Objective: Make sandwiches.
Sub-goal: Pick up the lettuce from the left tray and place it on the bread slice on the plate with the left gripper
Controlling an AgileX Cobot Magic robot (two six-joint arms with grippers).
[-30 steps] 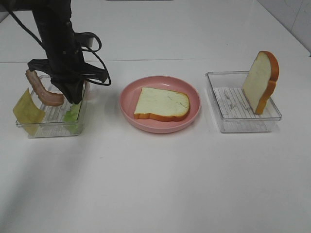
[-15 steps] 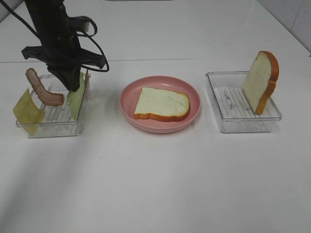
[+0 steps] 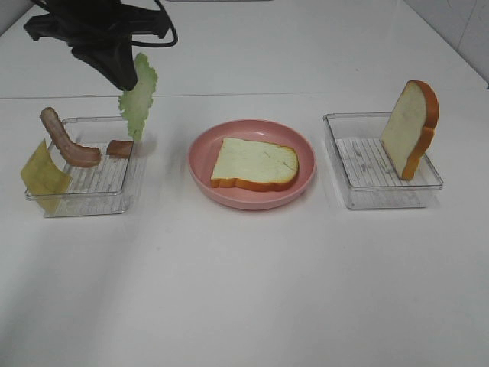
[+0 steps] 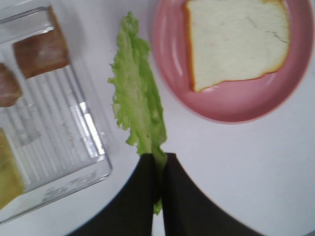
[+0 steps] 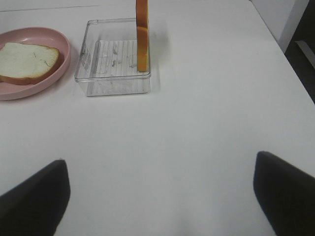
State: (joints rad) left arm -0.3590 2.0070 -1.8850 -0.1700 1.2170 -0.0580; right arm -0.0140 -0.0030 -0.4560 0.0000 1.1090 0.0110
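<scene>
My left gripper [image 3: 126,75] is shut on a ruffled green lettuce leaf [image 3: 138,95] and holds it hanging in the air above the right edge of the left clear tray [image 3: 130,183]; the leaf also shows in the left wrist view [image 4: 135,103]. That tray holds brown bacon strips [image 3: 67,141] and a yellow cheese square [image 3: 42,174]. One white bread slice [image 3: 254,164] lies flat on the pink plate [image 3: 201,149]. A second bread slice [image 3: 411,126] stands upright in the right clear tray [image 3: 382,195]. My right gripper [image 5: 160,196] is open, high over bare table.
The pink plate sits mid-table between the two trays. A white wall edge and a dark gap [image 5: 302,49] lie at the table's far right.
My left gripper has risen out of the left tray with the lettuce leaf, lifting it from inside the tray to well above its right edge. The right arm has not moved.
</scene>
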